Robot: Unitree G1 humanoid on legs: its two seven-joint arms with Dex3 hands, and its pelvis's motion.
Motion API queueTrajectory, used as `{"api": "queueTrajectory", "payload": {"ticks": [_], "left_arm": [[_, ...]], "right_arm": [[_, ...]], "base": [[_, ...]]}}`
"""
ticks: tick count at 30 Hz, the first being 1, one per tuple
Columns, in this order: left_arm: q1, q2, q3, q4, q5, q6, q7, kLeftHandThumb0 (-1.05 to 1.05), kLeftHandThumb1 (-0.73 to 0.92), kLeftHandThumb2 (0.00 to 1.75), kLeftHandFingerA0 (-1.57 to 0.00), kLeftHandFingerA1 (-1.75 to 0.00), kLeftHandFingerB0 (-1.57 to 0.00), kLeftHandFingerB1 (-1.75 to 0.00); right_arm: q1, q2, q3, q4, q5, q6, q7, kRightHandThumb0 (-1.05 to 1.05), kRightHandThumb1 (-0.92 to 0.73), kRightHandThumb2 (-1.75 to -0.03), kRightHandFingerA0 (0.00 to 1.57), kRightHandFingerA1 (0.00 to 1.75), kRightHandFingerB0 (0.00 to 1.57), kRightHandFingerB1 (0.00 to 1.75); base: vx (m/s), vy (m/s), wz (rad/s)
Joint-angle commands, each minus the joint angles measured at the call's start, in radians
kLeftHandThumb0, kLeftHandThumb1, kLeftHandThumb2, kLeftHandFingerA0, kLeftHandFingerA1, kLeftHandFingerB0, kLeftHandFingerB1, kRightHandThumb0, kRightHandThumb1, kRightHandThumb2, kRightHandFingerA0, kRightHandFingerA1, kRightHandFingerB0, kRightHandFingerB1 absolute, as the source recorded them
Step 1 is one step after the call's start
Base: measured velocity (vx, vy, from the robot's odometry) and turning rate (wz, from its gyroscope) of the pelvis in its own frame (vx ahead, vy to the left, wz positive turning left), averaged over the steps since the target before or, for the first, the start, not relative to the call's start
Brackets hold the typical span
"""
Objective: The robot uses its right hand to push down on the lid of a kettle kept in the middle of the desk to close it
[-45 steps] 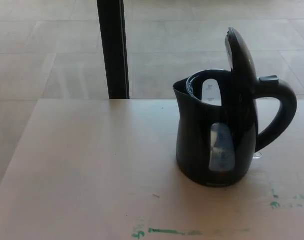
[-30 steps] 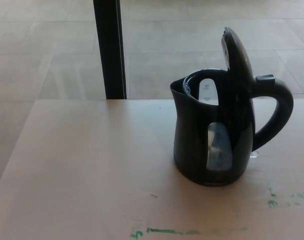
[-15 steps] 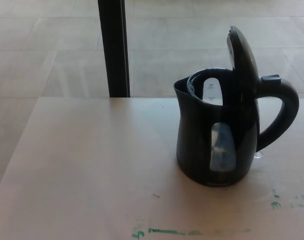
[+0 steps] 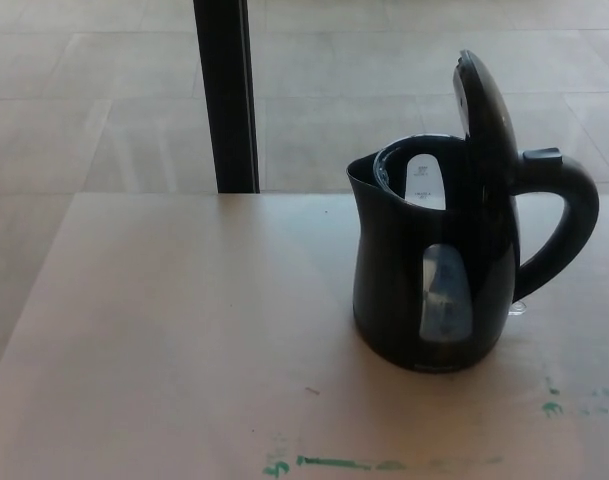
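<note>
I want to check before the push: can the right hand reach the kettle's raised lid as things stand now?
Probably yes. The lid stands upright and open above the black kettle, with nothing around it on the desk. The right hand is not in view, so its path cannot be judged.

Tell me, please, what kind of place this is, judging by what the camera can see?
Probably an indoor test or office room rather than a real kitchen. A black electric kettle with its lid up stands alone on a plain light desk marked with green paint smears, on a tiled floor.

one kettle [image 4: 434, 290], one desk [image 4: 184, 330], one pole [image 4: 226, 95]
</note>
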State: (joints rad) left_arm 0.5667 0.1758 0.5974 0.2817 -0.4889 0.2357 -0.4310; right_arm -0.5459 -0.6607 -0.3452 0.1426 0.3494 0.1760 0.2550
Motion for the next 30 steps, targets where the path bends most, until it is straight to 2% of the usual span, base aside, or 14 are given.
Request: {"api": "queueTrajectory", "payload": {"ticks": [1,8,9,10,11,12,18,19,21,22,24,25,27,30], "left_arm": [[-0.002,0.020,0.005,0.005,-0.020,0.022,-0.009,-0.99,0.78,0.64,-0.63,-0.58,-0.57,-0.51],[0.006,0.013,-0.003,-0.032,-0.016,0.040,0.013,-0.98,0.79,0.64,-0.64,-0.57,-0.56,-0.52],[0.006,0.012,-0.003,-0.035,-0.017,0.042,0.014,-1.03,0.66,0.79,-0.62,-0.60,-0.54,-0.54],[0.008,0.012,-0.003,-0.035,-0.013,0.041,0.018,-0.98,0.79,0.64,-0.65,-0.57,-0.57,-0.51],[0.002,0.014,-0.003,-0.022,-0.009,0.039,0.019,-0.97,0.58,1.04,-0.60,-0.64,-0.56,-0.59],[-0.001,0.016,-0.003,-0.016,-0.008,0.038,0.017,-0.99,0.79,0.65,-0.64,-0.58,-0.57,-0.52],[0.001,0.017,-0.004,-0.019,-0.012,0.040,0.009,-0.97,0.80,0.65,-0.63,-0.57,-0.55,-0.51],[-0.008,0.023,-0.003,0.003,-0.010,0.034,0.004,-0.95,0.59,1.04,-0.60,-0.64,-0.54,-0.60],[-0.004,0.022,-0.004,-0.004,-0.007,0.036,0.009,-0.95,0.59,1.04,-0.62,-0.63,-0.56,-0.59],[-0.005,0.029,-0.010,0.010,0.002,0.019,-0.006,-1.03,0.67,0.80,-0.64,-0.59,-0.55,-0.54],[-0.010,0.025,-0.001,0.017,-0.018,0.028,-0.012,-0.98,0.79,0.65,-0.64,-0.58,-0.55,-0.53],[0.001,0.028,-0.008,0.005,-0.008,0.025,-0.010,-1.03,0.66,0.80,-0.65,-0.60,-0.54,-0.55],[0.000,0.027,-0.010,0.008,-0.004,0.017,-0.010,-0.98,0.81,0.65,-0.67,-0.57,-0.56,-0.52],[-0.002,0.030,-0.017,0.023,0.007,0.001,-0.013,-0.99,0.81,0.65,-0.68,-0.56,-0.58,-0.51]], "right_arm": [[-0.078,0.022,0.094,0.072,-0.084,-0.049,0.034,-0.94,-0.92,-0.74,0.38,0.45,0.28,0.36],[-0.163,0.091,0.206,0.092,-0.166,-0.048,-0.014,-0.94,-0.92,-0.79,0.41,0.42,0.31,0.36],[-0.169,0.097,0.209,0.097,-0.165,-0.050,-0.011,-0.92,-0.92,-0.78,0.41,0.45,0.29,0.36],[-0.176,0.112,0.218,0.101,-0.170,-0.051,-0.010,-0.92,-0.92,-0.78,0.41,0.45,0.29,0.36],[-0.183,0.121,0.227,0.109,-0.175,-0.059,-0.003,-0.94,-0.92,-0.78,0.38,0.46,0.29,0.37],[-0.191,0.127,0.240,0.118,-0.187,-0.066,0.000,-0.93,-0.92,-0.78,0.39,0.47,0.30,0.37],[-0.233,0.155,0.317,0.149,-0.244,-0.033,0.017,-0.92,-0.92,-0.82,0.39,0.46,0.26,0.36],[-0.243,0.166,0.324,0.167,-0.245,-0.039,0.019,-0.85,-0.92,-0.80,0.37,0.45,0.25,0.35],[-0.267,0.191,0.344,0.208,-0.260,-0.034,0.008,-0.86,-0.92,-0.78,0.38,0.42,0.27,0.33],[-0.276,0.197,0.358,0.222,-0.276,-0.043,0.004,-0.93,-0.83,-0.87,0.36,0.48,0.24,0.38],[-0.302,0.218,0.383,0.265,-0.302,-0.045,-0.003,-0.92,-0.84,-0.86,0.35,0.47,0.23,0.37],[-0.328,0.242,0.405,0.340,-0.326,-0.077,-0.017,-0.87,-0.92,-0.77,0.38,0.45,0.28,0.34],[-0.349,0.252,0.415,0.383,-0.341,-0.092,-0.022,-0.90,-0.92,-0.77,0.41,0.48,0.27,0.34],[-0.391,0.292,0.436,0.463,-0.365,-0.102,-0.045,-0.90,-0.92,-0.76,0.38,0.47,0.28,0.34]], "base": [[0.00,0.000,0.00],[0.00,0.000,0.00],[0.00,0.000,0.00],[0.00,0.000,0.00],[0.00,0.000,0.00],[0.00,0.000,0.00],[0.00,0.000,0.00],[0.00,0.000,0.00],[0.00,0.000,0.00],[0.00,0.000,0.00],[0.00,0.000,0.00],[0.00,0.000,0.00],[0.00,0.000,0.00],[0.00,0.000,0.00]]}}
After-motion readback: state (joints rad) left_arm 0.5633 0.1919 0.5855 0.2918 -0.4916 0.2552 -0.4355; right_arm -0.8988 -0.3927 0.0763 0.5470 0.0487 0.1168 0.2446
